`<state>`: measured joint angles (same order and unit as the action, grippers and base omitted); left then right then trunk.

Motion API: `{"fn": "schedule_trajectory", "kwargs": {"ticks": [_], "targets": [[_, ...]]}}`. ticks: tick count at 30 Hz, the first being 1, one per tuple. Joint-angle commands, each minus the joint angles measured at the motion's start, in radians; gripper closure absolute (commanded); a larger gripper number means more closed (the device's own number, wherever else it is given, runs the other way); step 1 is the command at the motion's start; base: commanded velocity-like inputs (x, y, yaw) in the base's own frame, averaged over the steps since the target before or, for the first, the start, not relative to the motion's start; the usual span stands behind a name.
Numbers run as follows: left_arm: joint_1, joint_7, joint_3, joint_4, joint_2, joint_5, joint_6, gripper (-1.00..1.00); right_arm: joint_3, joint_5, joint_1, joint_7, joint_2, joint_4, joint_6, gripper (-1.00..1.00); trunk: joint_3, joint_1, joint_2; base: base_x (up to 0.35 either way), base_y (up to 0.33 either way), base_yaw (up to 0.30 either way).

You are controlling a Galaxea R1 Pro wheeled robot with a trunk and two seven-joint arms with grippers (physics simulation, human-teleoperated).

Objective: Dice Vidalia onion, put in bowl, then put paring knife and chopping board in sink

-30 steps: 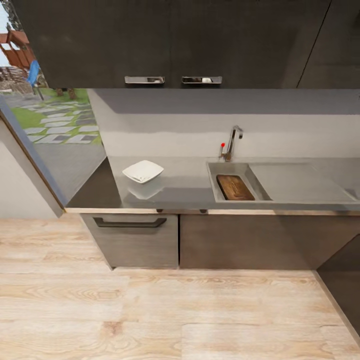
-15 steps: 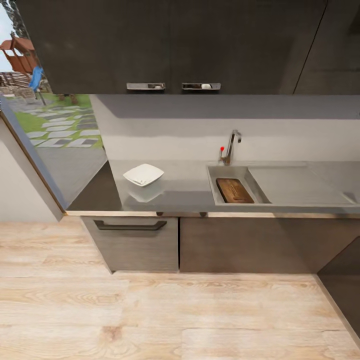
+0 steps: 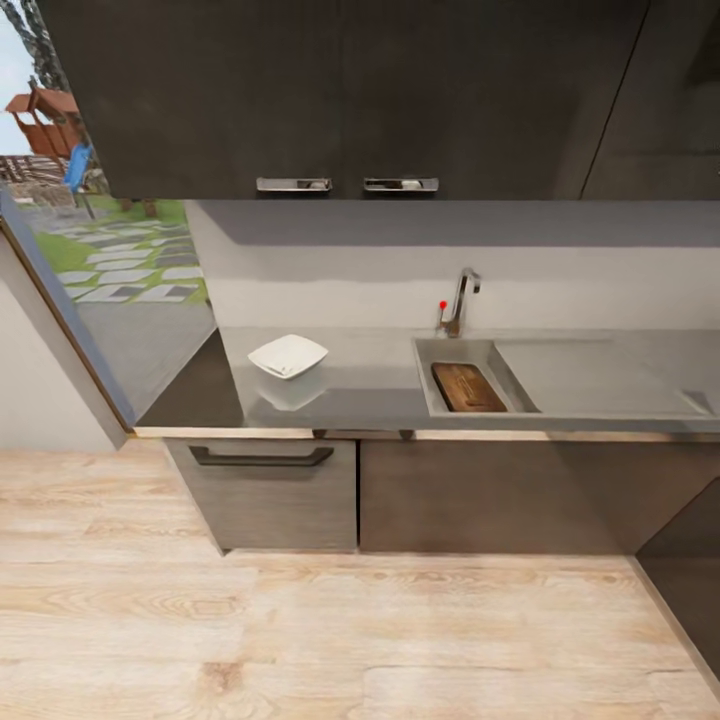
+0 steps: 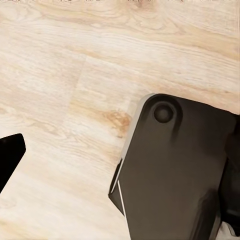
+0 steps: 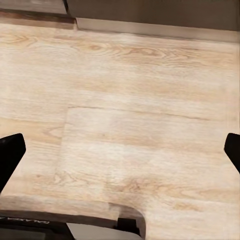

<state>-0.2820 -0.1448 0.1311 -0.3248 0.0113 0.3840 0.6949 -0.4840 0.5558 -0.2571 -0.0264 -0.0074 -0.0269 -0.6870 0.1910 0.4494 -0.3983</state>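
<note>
Board lay in the sink, bowl near the counter's left end, so my grippers hung wide apart, holding nothing.

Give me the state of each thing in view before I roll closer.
Dark brown wooden chopping board: lying flat inside the sink.
Grey recessed sink: holds the board.
White square bowl: upright on the countertop, looks empty.
Dark upper cabinets: doors closed.
Grey drawer: shut.

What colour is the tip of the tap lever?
Red. The lever tip on the chrome tap shows best in the head view.
</note>
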Motion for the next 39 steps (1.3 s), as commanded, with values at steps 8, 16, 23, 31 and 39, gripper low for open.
{"fn": "schedule_trajectory", "kwargs": {"ticks": [8,16,23,31,39], "targets": [[0.000,-0.010,0.008,-0.002,-0.001,0.002,0.001,-1.00,-0.008,-0.002,-0.001,-0.003,0.000,0.001,-0.004,-1.00,-0.011,0.001,-0.002,0.000,0.000,0.000],[0.000,-0.010,0.008,-0.002,-0.001,0.002,0.001,-1.00,-0.008,-0.002,-0.001,-0.002,0.000,0.001,-0.004,-1.00,-0.024,0.001,-0.002,0.000,0.000,0.000],[0.000,-0.010,0.008,-0.002,-0.001,0.002,0.001,-1.00,-0.007,-0.003,-0.001,0.014,0.001,0.002,-0.003,-1.00,-0.035,0.001,-0.002,0.000,0.000,0.000],[0.000,-0.010,0.008,-0.002,-0.001,0.002,0.001,-1.00,-0.007,-0.003,-0.001,0.018,0.001,0.001,-0.003,-1.00,-0.048,0.001,-0.002,0.000,0.000,0.000],[0.000,-0.010,0.008,-0.002,-0.001,0.001,0.001,-1.00,-0.008,-0.003,-0.001,0.019,0.001,0.001,-0.003,-1.00,-0.060,0.001,-0.002,0.000,0.000,0.000]]}}
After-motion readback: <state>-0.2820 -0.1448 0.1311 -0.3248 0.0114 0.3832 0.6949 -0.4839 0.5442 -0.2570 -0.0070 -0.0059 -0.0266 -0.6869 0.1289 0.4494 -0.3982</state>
